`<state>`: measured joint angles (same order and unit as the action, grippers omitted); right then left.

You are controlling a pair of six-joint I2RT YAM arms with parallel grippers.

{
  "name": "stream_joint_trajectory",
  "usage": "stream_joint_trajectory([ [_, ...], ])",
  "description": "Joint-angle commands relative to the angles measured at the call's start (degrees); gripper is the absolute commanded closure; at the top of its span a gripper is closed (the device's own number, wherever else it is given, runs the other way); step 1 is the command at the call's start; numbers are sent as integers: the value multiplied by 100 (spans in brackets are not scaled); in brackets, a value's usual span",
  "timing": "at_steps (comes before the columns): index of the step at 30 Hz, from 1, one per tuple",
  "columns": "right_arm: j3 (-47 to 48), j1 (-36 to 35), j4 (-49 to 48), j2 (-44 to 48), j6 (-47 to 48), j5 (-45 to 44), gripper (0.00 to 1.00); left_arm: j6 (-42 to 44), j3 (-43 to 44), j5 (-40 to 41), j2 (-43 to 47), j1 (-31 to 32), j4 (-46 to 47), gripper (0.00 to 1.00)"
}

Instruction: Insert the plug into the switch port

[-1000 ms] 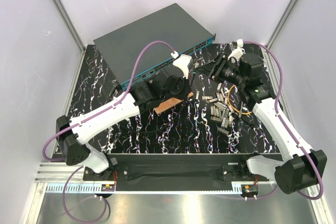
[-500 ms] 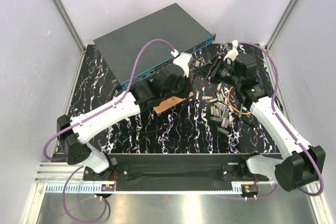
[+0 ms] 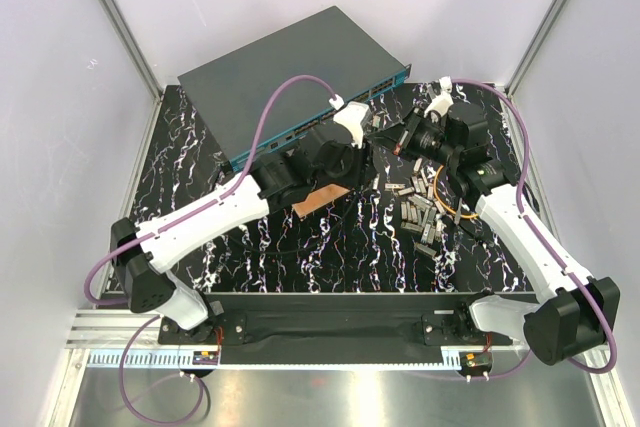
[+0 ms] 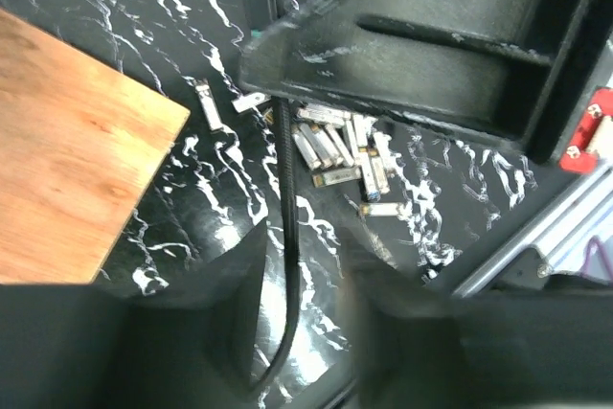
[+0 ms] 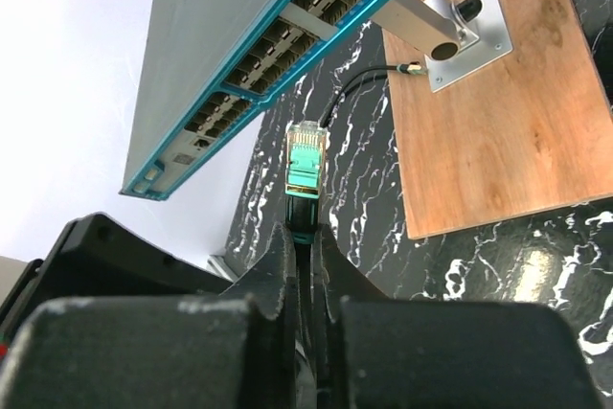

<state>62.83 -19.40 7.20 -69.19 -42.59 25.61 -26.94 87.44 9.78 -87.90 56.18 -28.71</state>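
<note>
The switch lies at the back of the table, its teal port row facing the arms. The teal plug sticks out of my right gripper, which is shut on the boot just behind it. The plug points at the port row and stays short of it. In the top view the right gripper sits just right of the left gripper. My left gripper is open, and the black cable runs loose between its fingers.
A small wooden board with a metal post on a plate lies in front of the switch. Several small metal modules and an orange cable loop lie on the black marbled mat at the right.
My right gripper moved left and shut on the plug's boot. My left gripper opened and let go of the cable.
</note>
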Motion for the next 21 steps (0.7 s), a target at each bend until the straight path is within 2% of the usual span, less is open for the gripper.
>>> stream_joint_trajectory([
  [1,256,-55,-27,107,408,84,100,205,379,-562,149,-54,60,51],
  [3,326,-47,384,160,864,208,100,609,545,-941,281,-247,-143,48],
  [6,484,-38,1043,309,1682,619,100,1048,712,-1864,790,-729,-617,40],
  [7,615,-38,1264,309,2058,734,100,1181,748,-2388,887,-880,-827,35],
  [10,931,-55,2082,196,2622,1051,100,1682,923,-2760,1247,-1486,-1267,29],
  [12,1091,-81,2520,108,2817,1218,100,2094,1055,-2632,1363,-1863,-1505,28],
  [17,1741,-432,3102,-323,3361,1123,100,2658,1109,-1657,1618,-2453,-2033,26],
  [21,2215,-942,3497,-692,3634,920,100,2588,1073,-1681,1645,-3392,-2244,26],
])
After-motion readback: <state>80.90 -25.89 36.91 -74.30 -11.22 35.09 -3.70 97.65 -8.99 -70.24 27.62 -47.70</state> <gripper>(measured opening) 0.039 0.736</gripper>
